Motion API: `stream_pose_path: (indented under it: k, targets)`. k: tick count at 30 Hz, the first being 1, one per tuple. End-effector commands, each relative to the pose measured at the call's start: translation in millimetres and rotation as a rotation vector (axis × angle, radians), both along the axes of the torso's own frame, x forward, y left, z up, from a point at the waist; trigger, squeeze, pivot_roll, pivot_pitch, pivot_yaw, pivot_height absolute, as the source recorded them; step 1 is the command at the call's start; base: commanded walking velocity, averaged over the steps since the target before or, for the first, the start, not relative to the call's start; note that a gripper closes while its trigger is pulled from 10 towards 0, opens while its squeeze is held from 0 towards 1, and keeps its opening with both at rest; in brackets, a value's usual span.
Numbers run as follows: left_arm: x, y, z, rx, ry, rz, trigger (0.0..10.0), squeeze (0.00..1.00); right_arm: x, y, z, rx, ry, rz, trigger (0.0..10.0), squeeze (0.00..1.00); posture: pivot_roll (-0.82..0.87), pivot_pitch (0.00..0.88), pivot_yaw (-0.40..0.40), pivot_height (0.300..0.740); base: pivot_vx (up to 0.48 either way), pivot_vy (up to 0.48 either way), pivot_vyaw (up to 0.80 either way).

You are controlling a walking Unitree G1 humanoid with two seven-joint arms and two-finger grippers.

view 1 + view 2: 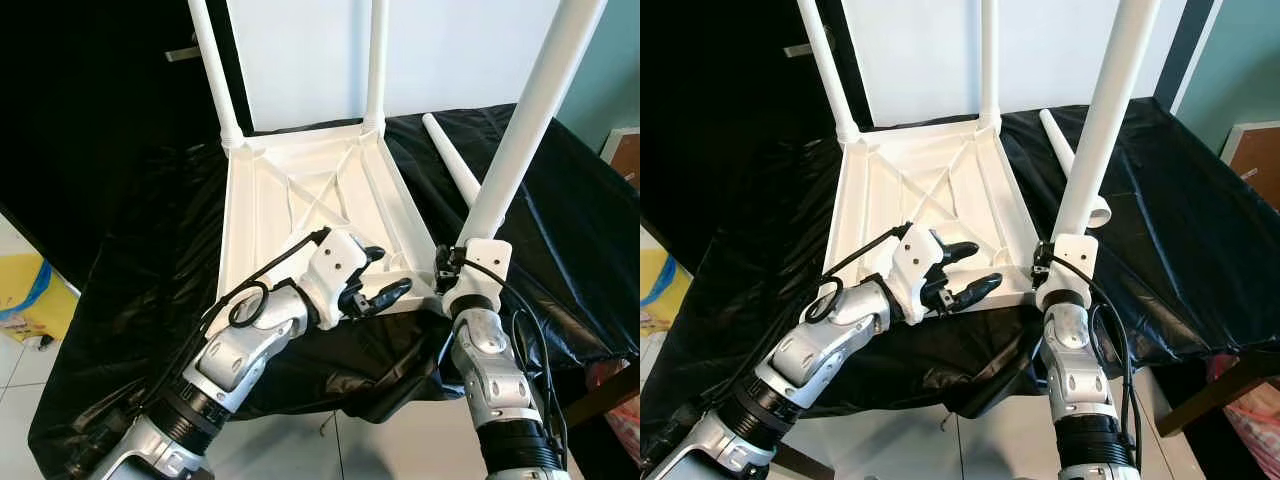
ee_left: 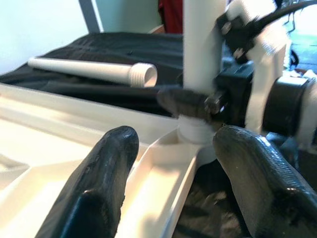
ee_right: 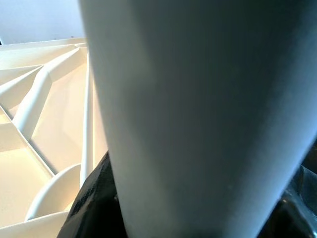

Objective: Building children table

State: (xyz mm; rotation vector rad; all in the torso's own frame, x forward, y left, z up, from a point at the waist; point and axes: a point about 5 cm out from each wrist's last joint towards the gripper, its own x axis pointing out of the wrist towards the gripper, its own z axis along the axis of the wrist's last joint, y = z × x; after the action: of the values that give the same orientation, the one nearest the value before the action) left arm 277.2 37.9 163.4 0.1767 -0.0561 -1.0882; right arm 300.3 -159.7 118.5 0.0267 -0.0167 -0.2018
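Right gripper (image 1: 452,268) clamps the stiff, light, smooth leg (image 1: 520,125) low at the tabletop's (image 1: 262,205) near corner; left gripper (image 1: 378,278) open beside

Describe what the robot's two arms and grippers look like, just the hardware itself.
Both arms are jointed silver metal with ribbed black collars lower down. Black cables loop along the outside of each. The left gripper has a white housing and two long, rounded, glossy black fingers. The right gripper has a matching white housing with black fittings.

Upright table legs (image 1: 535,110) cut off above
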Motion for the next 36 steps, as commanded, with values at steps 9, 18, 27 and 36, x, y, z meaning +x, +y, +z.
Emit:
stream_pose_path:
  k: [9, 18, 27, 36]
  targets:
    - [-0.8, -0.9, -4, 0.022, -0.029, -0.063, 10.0, 0.0, 2.2, -3.0, -3, -0.003, 0.021, 0.012, 10.0, 0.68, -0.13, 0.0, 0.039, 0.74, 0.0, 0.0, 0.0]
    - [3.0, -1.3, 0, 0.017, -0.08, -0.031, 10.0, 0.0, 6.2, -7.0, 6, -0.014, -0.029, 0.08, 10.0, 1.0, -0.13, 0.0, 0.037, 0.74, 0.0, 0.0, 0.0]
    - [2.8, -2.3, 1, 0.011, -0.098, -0.046, 10.0, 0.0, 10.1, -14.4, 12, -0.026, -0.051, 0.248, 10.0, 0.0, -0.13, 0.0, 0.033, 0.74, 0.0, 0.0, 0.0]
    - [-0.5, -0.8, 1, 0.011, -0.093, -0.082, 10.0, 0.0, 10.7, -30.6, 18, -0.124, -0.051, 0.515, 10.0, 0.0, -0.12, 0.0, 0.033, 0.74, 0.0, 0.0, 0.0]
